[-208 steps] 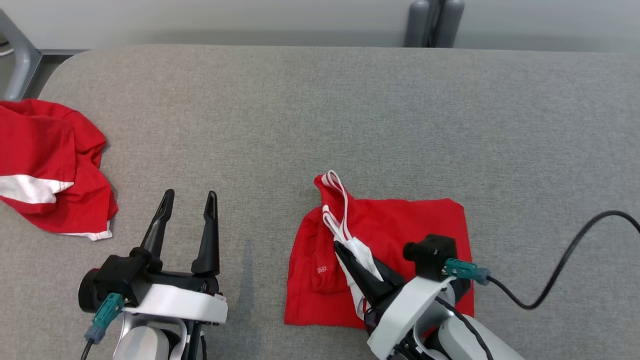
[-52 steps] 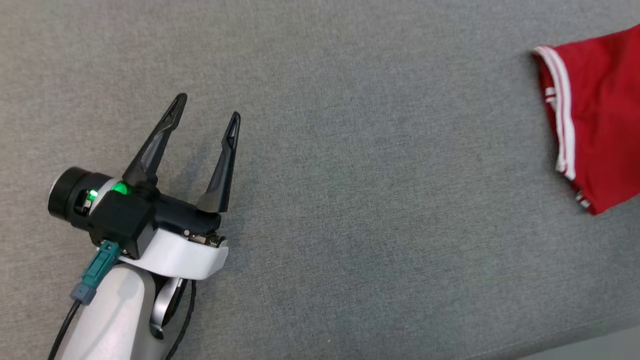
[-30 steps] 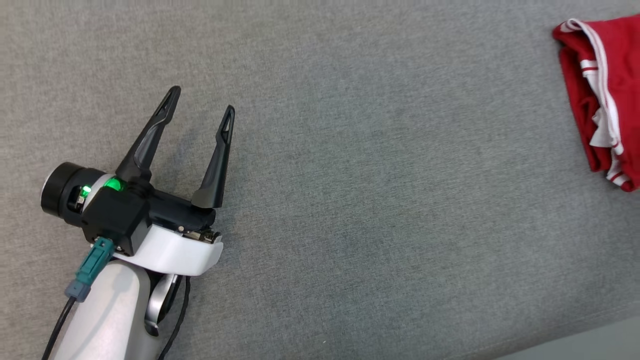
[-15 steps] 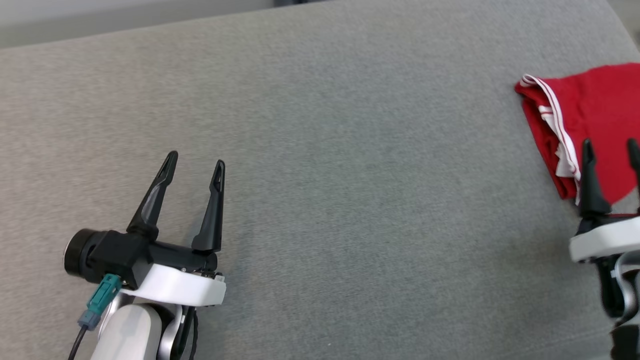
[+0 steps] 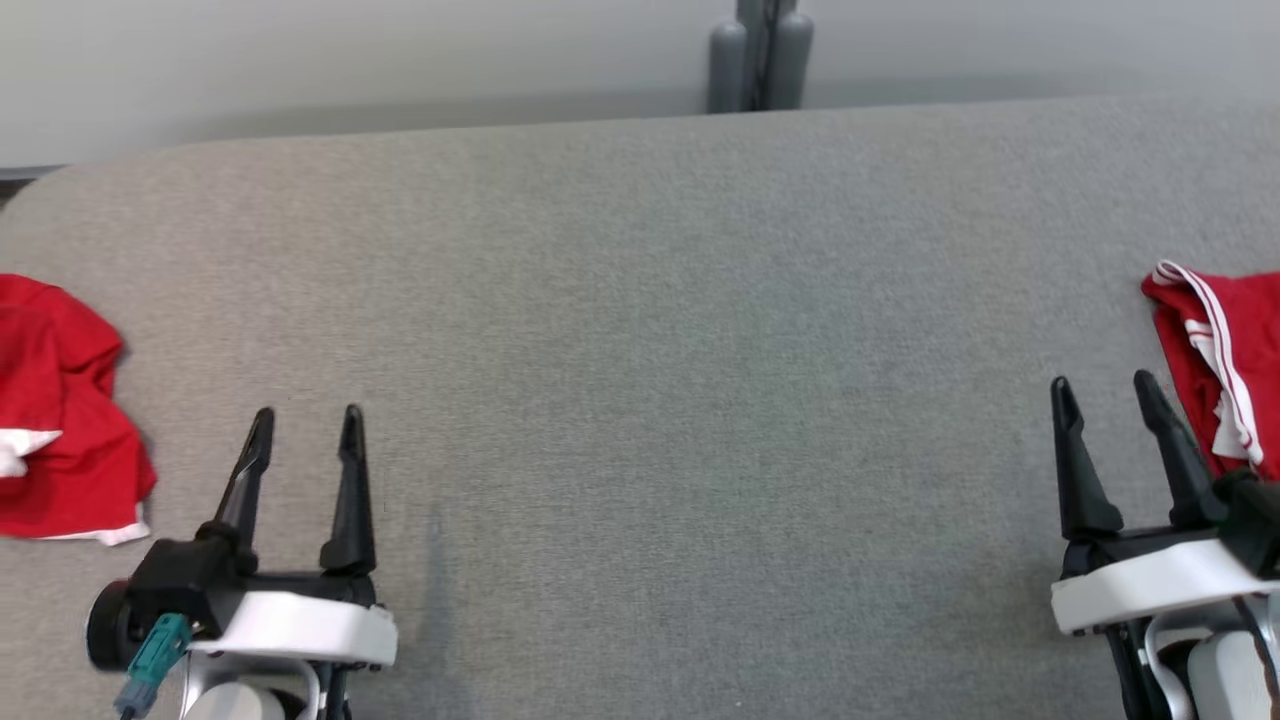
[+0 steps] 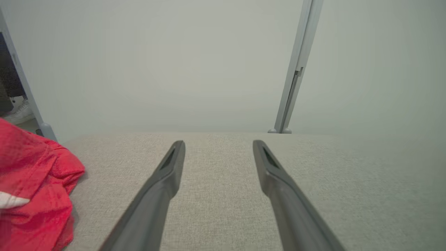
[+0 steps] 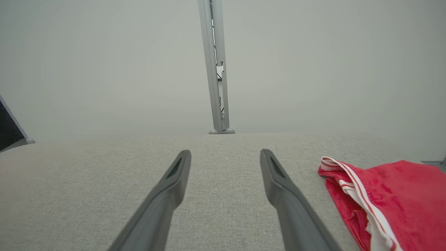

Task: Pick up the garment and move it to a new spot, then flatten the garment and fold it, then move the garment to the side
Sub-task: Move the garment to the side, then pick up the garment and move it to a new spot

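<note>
The left gripper and right gripper stand fingers apart, empty; the folded garment lies at the table's right edge; the crumpled garment at left, seemingly next, wants a pinch on a raised ridge, lifted clear

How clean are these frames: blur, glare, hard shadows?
Head view: sharp, even light, a faint shadow beside the left claw on the table. Left wrist view: crumpled garment soft at the edge, pole leaning. Right wrist view: stripes on the folded garment crisp, no glare.
</note>
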### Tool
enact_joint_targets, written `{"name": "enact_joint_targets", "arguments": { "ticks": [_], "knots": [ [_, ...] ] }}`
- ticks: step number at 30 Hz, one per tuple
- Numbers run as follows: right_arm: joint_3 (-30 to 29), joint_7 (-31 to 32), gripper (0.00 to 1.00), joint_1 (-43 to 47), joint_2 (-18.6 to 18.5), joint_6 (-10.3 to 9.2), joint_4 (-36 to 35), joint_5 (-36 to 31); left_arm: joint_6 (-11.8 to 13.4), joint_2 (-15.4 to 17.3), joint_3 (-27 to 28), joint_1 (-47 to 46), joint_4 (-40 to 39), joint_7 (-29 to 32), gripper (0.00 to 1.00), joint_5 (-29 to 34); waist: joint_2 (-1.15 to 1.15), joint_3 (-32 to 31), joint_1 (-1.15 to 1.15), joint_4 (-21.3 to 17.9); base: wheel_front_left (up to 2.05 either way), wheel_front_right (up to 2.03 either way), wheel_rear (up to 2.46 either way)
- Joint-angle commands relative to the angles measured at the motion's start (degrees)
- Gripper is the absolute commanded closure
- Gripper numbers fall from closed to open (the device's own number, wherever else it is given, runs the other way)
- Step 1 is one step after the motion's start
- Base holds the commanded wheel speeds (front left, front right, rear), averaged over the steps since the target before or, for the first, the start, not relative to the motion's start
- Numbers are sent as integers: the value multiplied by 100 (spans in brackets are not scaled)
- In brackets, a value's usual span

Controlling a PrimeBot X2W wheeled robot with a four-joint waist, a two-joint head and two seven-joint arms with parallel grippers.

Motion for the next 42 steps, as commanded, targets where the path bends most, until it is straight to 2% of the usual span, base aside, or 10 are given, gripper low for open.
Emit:
{"name": "enact_joint_targets", "arguments": {
  "ticks": [1, 4, 10, 21, 42],
  "knots": [
    [6, 25, 0, 83, 5, -1, -61, -16, 41, 41, 49, 46, 21, -7, 0, -35, 0, -159, 0, 148, 0, 0, 0],
    [29, 116, 0, 266, 72, -1, -219, -23, 98, 58, 147, 205, 99, -16, 0, -93, 0, -284, 0, 211, 0, 0, 0],
    [-22, 278, 0, 610, 158, -1, -443, -56, 48, 137, 227, 458, 206, 2, 0, -211, 0, -570, 0, 228, 0, 0, 0],
    [-212, 559, 0, 1302, 174, -1, -846, -111, -43, 216, 63, 898, 270, 196, 0, -297, 0, -1132, 0, 109, 0, 0, 0],
    [-293, 758, 0, 1613, 294, -1, -1201, -147, 72, 327, -30, 1085, 113, 387, 0, -287, 0, -1252, 0, 76, 0, 0, 0]
  ]
}}
